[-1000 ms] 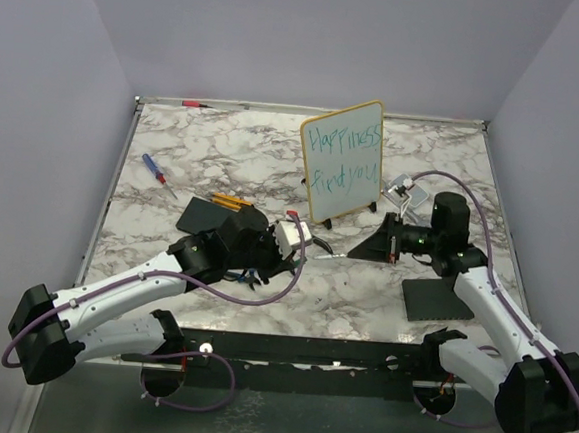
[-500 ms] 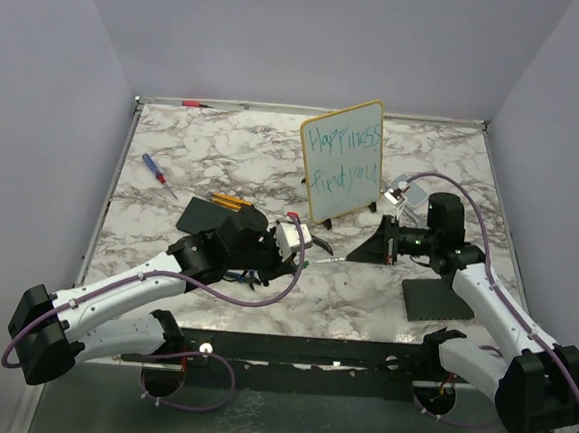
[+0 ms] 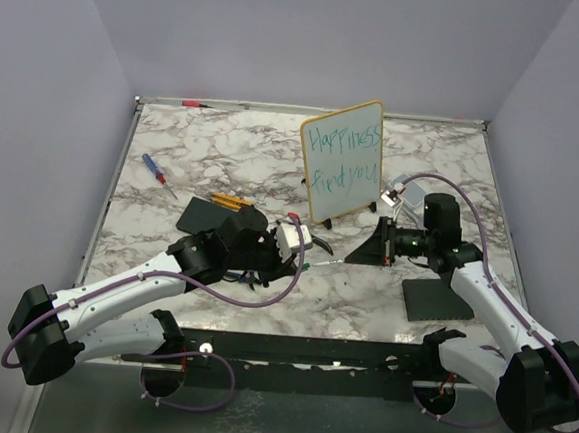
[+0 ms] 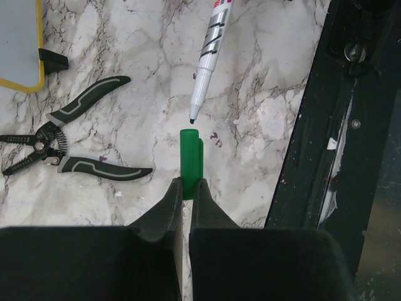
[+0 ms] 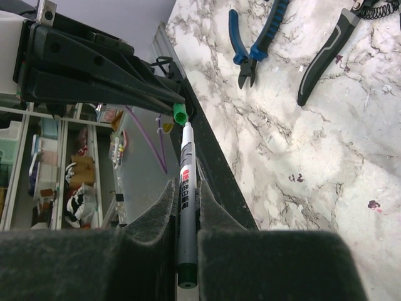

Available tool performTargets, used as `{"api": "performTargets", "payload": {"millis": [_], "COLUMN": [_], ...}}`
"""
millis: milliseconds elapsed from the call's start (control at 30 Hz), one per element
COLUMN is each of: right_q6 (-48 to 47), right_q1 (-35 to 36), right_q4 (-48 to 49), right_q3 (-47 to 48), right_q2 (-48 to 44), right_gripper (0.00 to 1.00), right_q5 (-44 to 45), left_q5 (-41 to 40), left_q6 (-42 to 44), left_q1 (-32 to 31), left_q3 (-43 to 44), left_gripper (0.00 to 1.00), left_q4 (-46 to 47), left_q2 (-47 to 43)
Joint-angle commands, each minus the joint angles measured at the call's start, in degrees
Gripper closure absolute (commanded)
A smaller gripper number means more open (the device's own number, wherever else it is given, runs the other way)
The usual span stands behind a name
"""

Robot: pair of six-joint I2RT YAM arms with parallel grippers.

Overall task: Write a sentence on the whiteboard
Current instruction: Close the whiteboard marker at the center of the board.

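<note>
The whiteboard point(image 3: 341, 161) stands upright at the back middle, with the sentence point(image 3: 344, 153) in teal on it; its yellow-rimmed corner shows in the left wrist view point(image 4: 25, 75). My left gripper point(image 4: 186, 185) is shut on a green marker cap point(image 4: 190, 157), also in the top view point(image 3: 303, 267). My right gripper point(image 5: 186, 188) is shut on a grey marker point(image 5: 187, 153). The marker's bare tip point(image 4: 192, 118) points at the cap's open end with a small gap. The two grippers face each other low over the table in front of the board.
Grey-handled wire strippers point(image 4: 69, 141) and blue-handled cutters point(image 5: 257, 34) lie under the left gripper. Dark grey pads lie at the left point(image 3: 204, 213) and right point(image 3: 435, 300). A blue screwdriver point(image 3: 157, 173) lies at the left and a red pen point(image 3: 191, 101) at the back edge.
The right wrist has moved slightly down and the marker has tilted, its tip dropping toward the cap. The left arm has barely moved.
</note>
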Motion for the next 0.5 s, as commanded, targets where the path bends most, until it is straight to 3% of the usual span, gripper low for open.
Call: {"api": "performTargets", "payload": {"millis": [0, 467], "right_q6": [-0.85, -1.55], "right_q1": [0.76, 1.16], "right_q4": [-1.28, -2.14], "right_q3": [2.06, 2.56], "right_q2": [0.48, -0.19], "right_gripper": [0.99, 0.99], "right_q5": [0.92, 2.00], "left_q5": [2.50, 2.42], "left_q6": [-0.06, -0.03], "left_q1": [-0.13, -0.12], "left_q3": [0.66, 0.74], "left_gripper": [1.00, 1.00], "left_q4": [0.14, -0.03], "left_q2": [-0.23, 0.23]}}
